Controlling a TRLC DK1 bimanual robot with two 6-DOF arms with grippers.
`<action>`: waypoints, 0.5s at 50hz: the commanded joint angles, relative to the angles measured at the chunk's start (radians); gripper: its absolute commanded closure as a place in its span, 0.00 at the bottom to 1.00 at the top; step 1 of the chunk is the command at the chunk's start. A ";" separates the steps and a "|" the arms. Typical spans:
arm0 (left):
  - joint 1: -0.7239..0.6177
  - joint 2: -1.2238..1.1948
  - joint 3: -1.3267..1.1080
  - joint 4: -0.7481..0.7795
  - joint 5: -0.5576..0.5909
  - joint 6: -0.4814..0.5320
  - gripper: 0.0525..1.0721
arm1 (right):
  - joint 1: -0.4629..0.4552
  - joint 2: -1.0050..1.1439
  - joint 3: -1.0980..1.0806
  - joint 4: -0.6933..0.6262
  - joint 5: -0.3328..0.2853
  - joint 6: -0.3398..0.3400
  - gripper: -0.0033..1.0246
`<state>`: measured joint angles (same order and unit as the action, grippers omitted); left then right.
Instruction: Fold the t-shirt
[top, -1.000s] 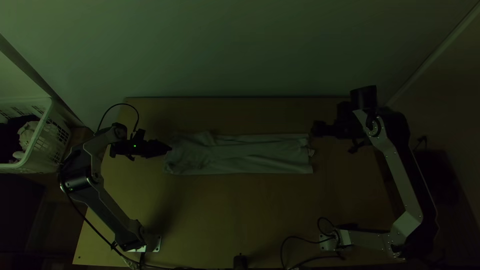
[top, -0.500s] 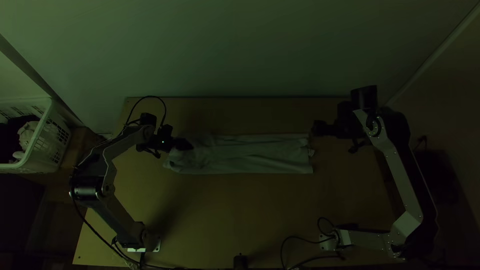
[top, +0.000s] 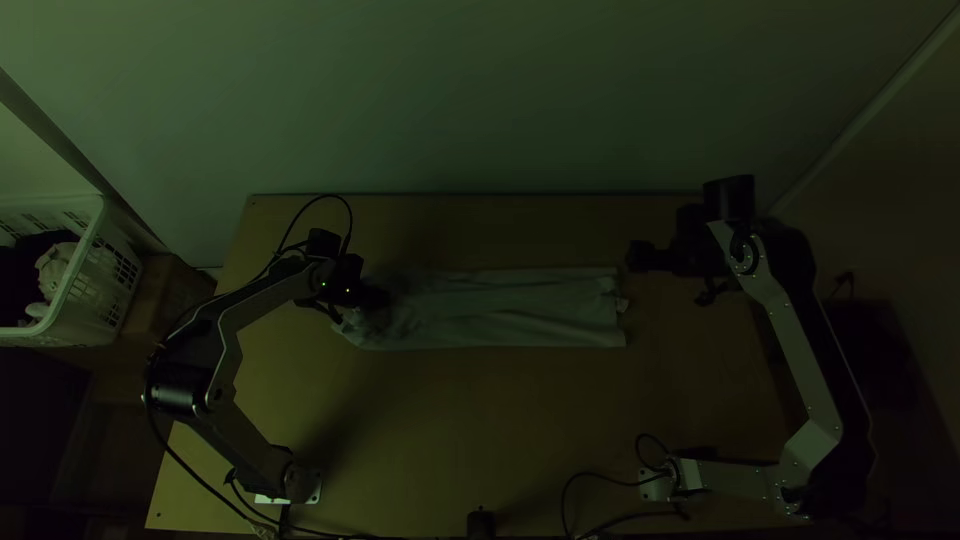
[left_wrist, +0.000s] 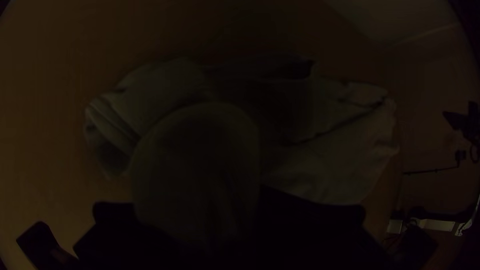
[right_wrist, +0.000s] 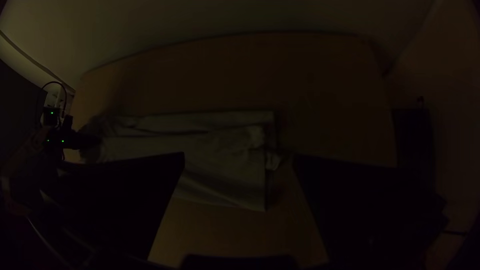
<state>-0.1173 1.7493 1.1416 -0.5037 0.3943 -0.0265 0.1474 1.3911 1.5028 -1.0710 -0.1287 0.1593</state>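
**Left gripper has moved inward over the shirt's left end**

Top view: over the last second the left gripper (top: 382, 298) has travelled from the left end of the t-shirt (top: 520, 310) toward the table's right edge, passing over that end's cloth. The right gripper (top: 635, 257) has hardly shifted; it hangs just beside the shirt's other end. The shirt lies on the wooden table (top: 480, 420) as a long narrow strip running alongside the far edge and nearer to it than to the near edge. That shape suggests the lengthwise folds are done. The stretch toward the right edge is flat and fairly straight; the end toward the left edge is rumpled and blurred.

Left wrist view: cloth rises in a loose bulge (left_wrist: 197, 165) from between the fingers, which are wide open, with bunched fabric beyond. This appears to be the reach for a grip, not yet closed.

Right wrist view: the fingers (right_wrist: 340, 200) stand wide apart, gripping nothing. Layers show at the nearby end, a small bit poking out. Left to do, I judge: grip the left end, pull the shirt to the left, release, perhaps fold again and smooth.
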 joint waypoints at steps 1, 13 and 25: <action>0.050 -0.020 -0.031 -0.085 -0.040 -0.003 0.97 | -0.017 -0.003 -0.056 0.042 0.004 -0.021 0.04; 0.245 -0.053 0.061 -0.236 -0.118 0.137 0.97 | -0.057 0.037 -0.116 0.135 0.004 -0.050 0.04; 0.464 -0.040 0.168 -0.314 -0.158 0.275 0.97 | -0.081 0.068 -0.177 0.232 0.004 -0.076 0.04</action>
<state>0.2752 1.7168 1.2526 -0.7891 0.2646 0.1692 0.0753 1.4376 1.3605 -0.8608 -0.1272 0.1028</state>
